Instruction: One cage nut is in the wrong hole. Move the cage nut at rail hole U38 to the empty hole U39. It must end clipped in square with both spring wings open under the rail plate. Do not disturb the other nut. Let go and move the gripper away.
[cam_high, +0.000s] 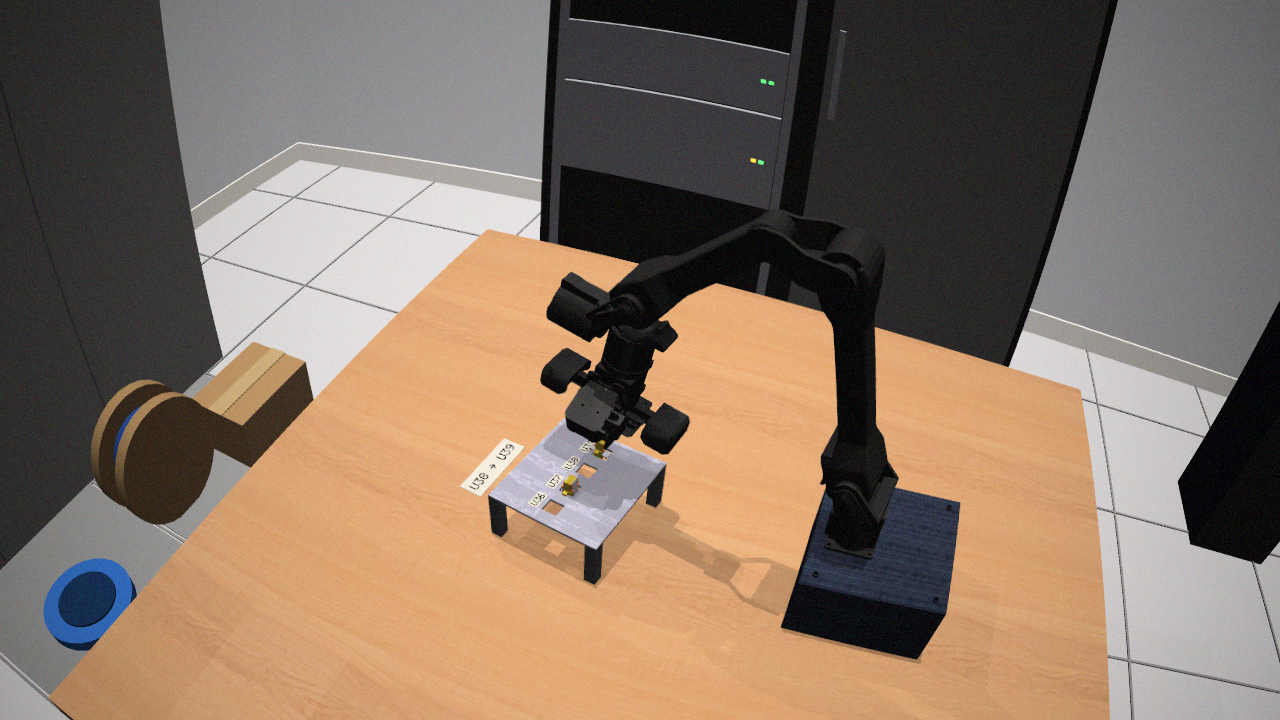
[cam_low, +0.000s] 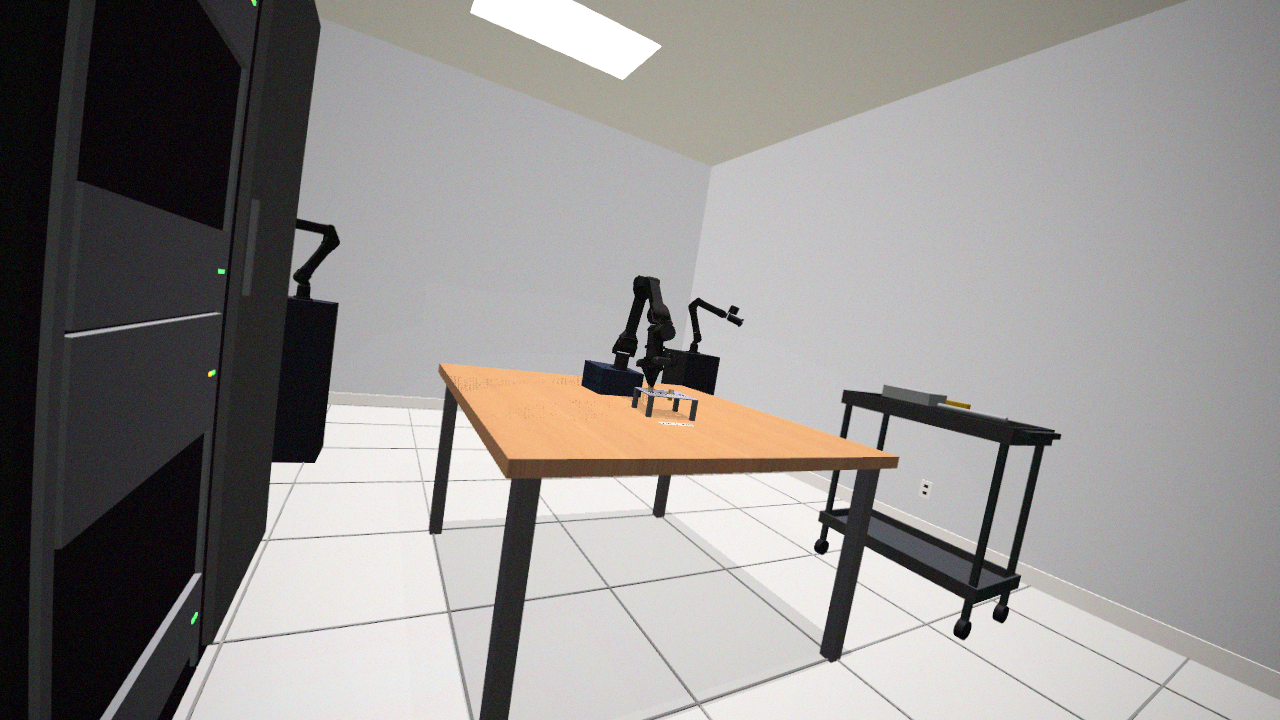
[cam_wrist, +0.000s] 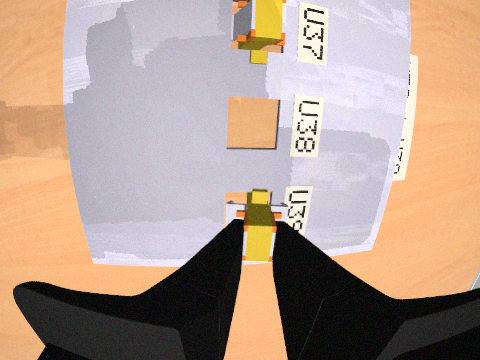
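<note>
Brushed-looking metallic plate (cam_high: 626, 474) (cam_wrist: 165, 165) on wood-grained tabletop (cam_high: 375, 573) (cam_low: 680, 438) (cam_wrist: 440, 225)

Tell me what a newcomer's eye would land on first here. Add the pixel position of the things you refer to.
Probably the black robot arm (cam_high: 854, 358) (cam_low: 633, 322) arching over the wooden table (cam_high: 358, 573) (cam_low: 698, 447). Next, in the wrist view, the yellow cage nut (cam_wrist: 259, 242) pinched in the gripper (cam_high: 601, 440) (cam_low: 651, 386) (cam_wrist: 258, 230) at U39, beyond the empty square hole at U38.

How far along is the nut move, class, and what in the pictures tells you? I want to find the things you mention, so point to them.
Done: hole U38 (cam_high: 587, 471) (cam_wrist: 252, 123) is vacant, and the other nut (cam_high: 570, 485) (cam_wrist: 267, 22) sits at U37.
In hand: the gripper (cam_high: 601, 440) (cam_wrist: 258, 230) grips the moved nut (cam_wrist: 259, 242) at U39.
Left: confirm it is clipped square, wings open (hidden here), release, move away.
</note>
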